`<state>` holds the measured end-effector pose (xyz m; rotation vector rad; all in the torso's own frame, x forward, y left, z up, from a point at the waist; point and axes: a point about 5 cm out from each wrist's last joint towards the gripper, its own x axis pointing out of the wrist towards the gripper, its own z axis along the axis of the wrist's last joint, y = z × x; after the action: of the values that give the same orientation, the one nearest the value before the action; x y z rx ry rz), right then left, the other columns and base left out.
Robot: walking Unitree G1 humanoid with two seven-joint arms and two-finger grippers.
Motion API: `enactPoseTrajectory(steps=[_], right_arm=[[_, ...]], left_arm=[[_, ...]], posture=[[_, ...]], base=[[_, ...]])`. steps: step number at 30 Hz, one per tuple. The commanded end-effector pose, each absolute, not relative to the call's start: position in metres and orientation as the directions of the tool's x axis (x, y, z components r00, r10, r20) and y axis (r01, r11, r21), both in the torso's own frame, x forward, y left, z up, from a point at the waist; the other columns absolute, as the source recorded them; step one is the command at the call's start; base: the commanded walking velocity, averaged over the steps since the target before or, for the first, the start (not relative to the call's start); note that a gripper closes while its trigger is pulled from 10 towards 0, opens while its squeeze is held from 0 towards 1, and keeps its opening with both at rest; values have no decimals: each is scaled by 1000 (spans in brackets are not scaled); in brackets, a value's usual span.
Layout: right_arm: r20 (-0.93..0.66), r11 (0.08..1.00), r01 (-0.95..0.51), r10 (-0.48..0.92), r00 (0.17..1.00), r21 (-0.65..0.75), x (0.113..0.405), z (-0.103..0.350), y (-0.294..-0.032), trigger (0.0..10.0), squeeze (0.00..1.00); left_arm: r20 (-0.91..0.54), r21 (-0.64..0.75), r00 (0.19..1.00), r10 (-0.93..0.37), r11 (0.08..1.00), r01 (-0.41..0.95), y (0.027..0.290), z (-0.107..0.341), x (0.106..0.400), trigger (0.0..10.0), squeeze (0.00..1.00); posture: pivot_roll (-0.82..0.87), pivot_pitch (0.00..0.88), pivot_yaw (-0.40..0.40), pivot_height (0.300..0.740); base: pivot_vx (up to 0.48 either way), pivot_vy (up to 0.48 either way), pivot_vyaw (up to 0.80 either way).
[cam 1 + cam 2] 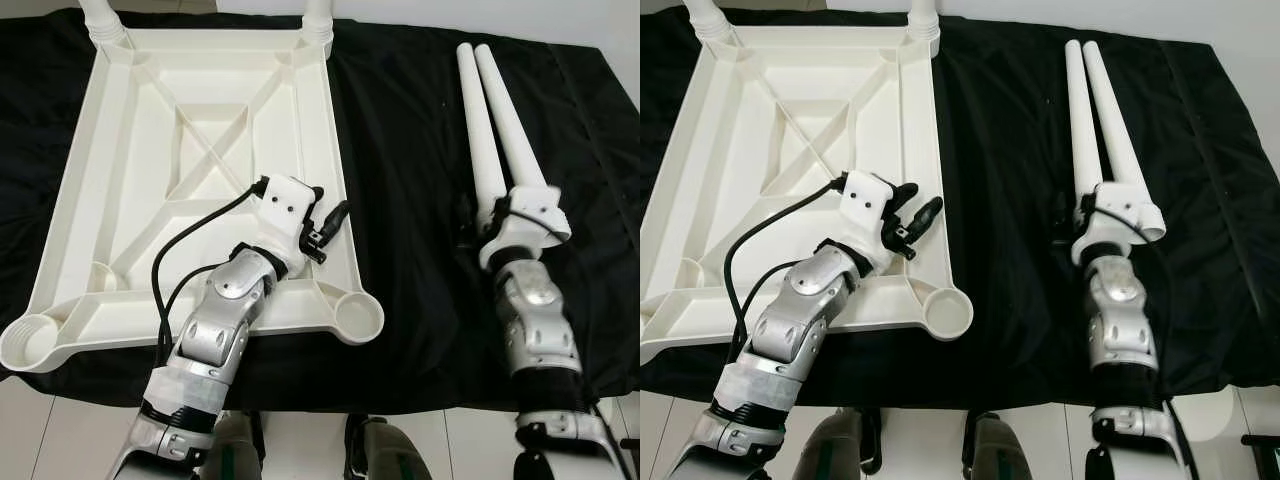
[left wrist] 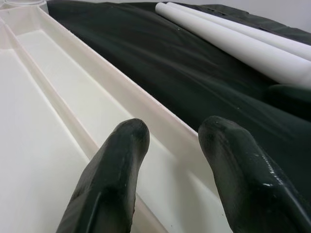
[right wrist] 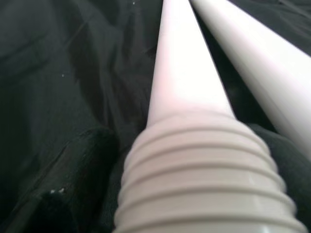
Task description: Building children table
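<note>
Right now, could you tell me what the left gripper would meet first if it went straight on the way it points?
Probably the tabletop's raised side rim, just ahead of the left gripper; depth is uncertain.

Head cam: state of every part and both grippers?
Tabletop: upside down on the black cloth, two far legs fitted, near sockets empty.
Loose legs: two, lying side by side on the cloth.
Left gripper: open, over the tabletop's right rim.
Right gripper: around the threaded end of the inner loose leg; closure unclear.
</note>
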<state>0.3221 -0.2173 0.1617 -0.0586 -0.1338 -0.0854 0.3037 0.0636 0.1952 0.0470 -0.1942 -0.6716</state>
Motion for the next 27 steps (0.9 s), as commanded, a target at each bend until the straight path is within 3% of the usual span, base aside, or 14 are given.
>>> enactPoseTrajectory(steps=[1,10,11,24,25,27], right_arm=[[73,995,87,-84,994,-38,316,147,-215,10000,0],[59,997,79,-78,995,-14,311,140,-210,10000,0],[65,997,77,-76,995,-20,309,138,-209,0,0],[202,998,57,-54,978,-10,297,151,-209,0,0],[222,997,76,-74,972,2,295,153,-211,10000,0],[274,993,113,-105,956,-15,289,158,-211,10000,0]], left_arm=[[156,96,775,-612,790,605,65,195,302,10000,0],[153,87,785,-601,799,595,65,196,301,10000,0],[151,88,786,-599,801,593,65,196,301,10000,0],[170,93,790,-589,808,582,66,204,317,10000,0],[179,81,791,-585,810,581,65,207,319,10000,0],[162,42,794,-586,808,587,62,209,322,10000,0]], posture=[[74,292,-19,740],[75,290,-23,740],[75,282,-26,740],[54,238,-43,740],[53,222,-48,740],[48,199,-46,740]], base=[[0,0,0],[0,0,0],[0,0,0],[0,0,0],[0,0,0],[0,0,0]])
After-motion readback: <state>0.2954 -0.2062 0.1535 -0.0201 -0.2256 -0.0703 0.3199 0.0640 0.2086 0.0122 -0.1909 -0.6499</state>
